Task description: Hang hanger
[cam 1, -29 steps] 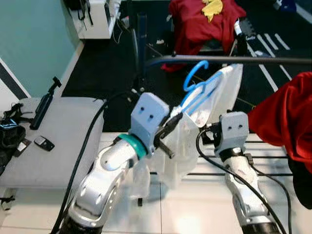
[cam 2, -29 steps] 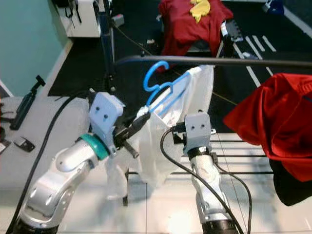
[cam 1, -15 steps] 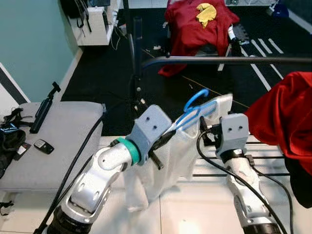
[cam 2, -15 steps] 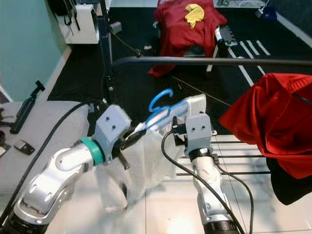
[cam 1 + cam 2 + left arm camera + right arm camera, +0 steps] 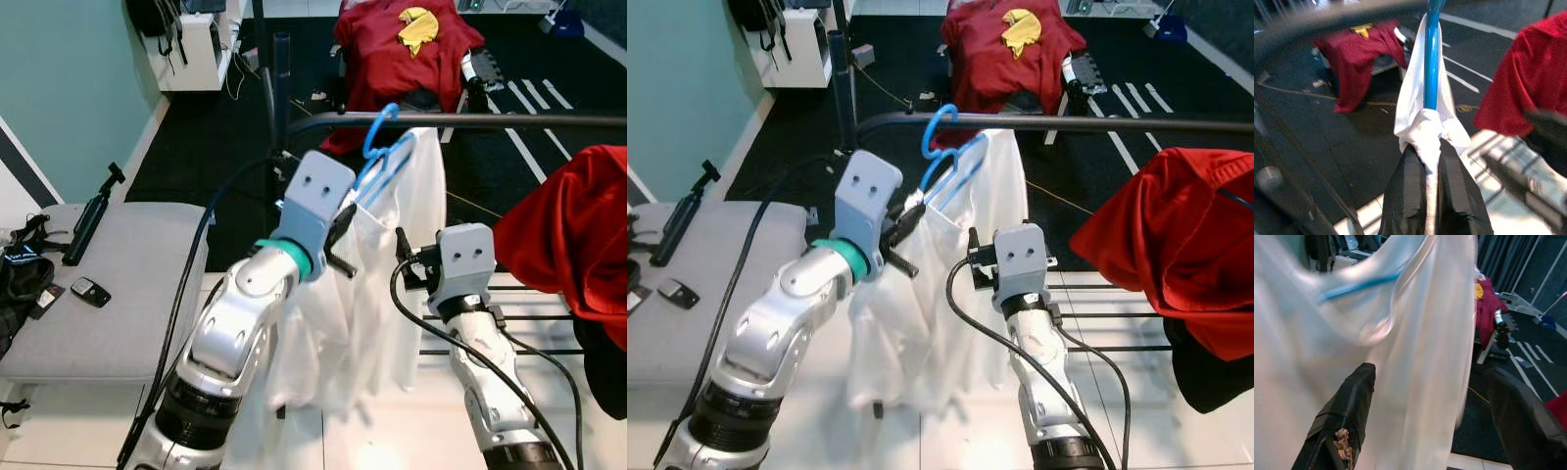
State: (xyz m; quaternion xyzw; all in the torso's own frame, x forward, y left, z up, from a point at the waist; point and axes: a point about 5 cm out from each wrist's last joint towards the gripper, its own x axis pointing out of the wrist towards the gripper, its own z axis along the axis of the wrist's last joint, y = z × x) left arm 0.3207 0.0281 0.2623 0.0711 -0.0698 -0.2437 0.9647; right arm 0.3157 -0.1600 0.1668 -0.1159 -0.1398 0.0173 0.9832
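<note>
The hanger [image 5: 377, 157], carrying a white shirt [image 5: 377, 284], is pinched at its shoulder by our left gripper [image 5: 1432, 183]; its hook rises just beyond the fingers, at the rail [image 5: 509, 121]. Our right gripper [image 5: 1425, 416] hangs open beside the cloth.

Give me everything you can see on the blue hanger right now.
The blue hanger looks like thin plastic and carries a white garment draped over its arms. It is tilted, its open hook up at the dark rail, apparently overlapping it; whether it has caught is unclear. The left hand is shut on the garment-covered end of the hanger. The right hand is open beside the cloth.
</note>
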